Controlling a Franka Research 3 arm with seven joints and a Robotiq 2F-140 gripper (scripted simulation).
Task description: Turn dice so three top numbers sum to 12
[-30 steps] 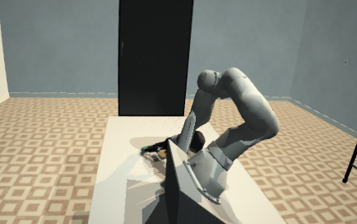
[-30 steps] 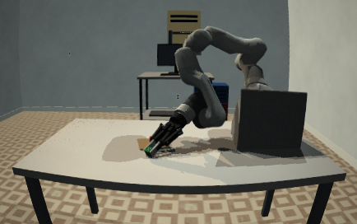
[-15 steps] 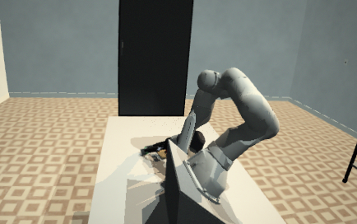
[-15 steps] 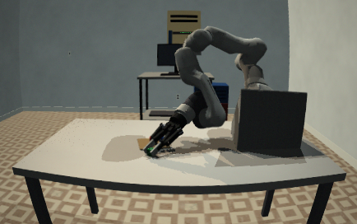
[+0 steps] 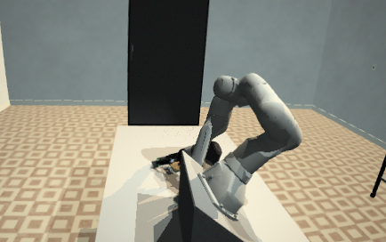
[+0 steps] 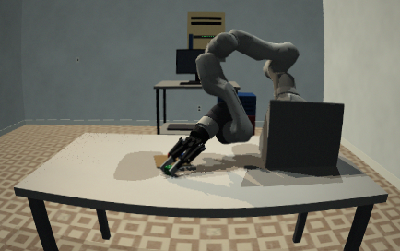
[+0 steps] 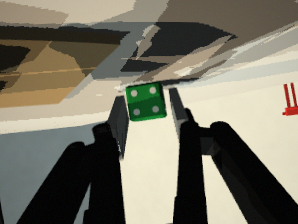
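A green die (image 7: 145, 102) (image 6: 168, 166) sits between my gripper's fingertips, the face toward the wrist camera showing four pips. My gripper (image 7: 148, 104) (image 6: 172, 170) (image 5: 161, 162) is tilted low over the table, at the near edge of the tan mat (image 6: 159, 160) (image 7: 47, 72). The fingers stand slightly apart from the die's sides, so the gripper is open around it and not clamped. The die rests low, at the table surface by the mat's edge. I see no other dice; the arm and the fingers hide most of the mat.
A large dark box (image 6: 304, 136) (image 5: 191, 200) stands on the white table (image 6: 92, 157) (image 5: 133, 142) beside the arm's base. A desk with a monitor (image 6: 186, 61) stands behind the table.
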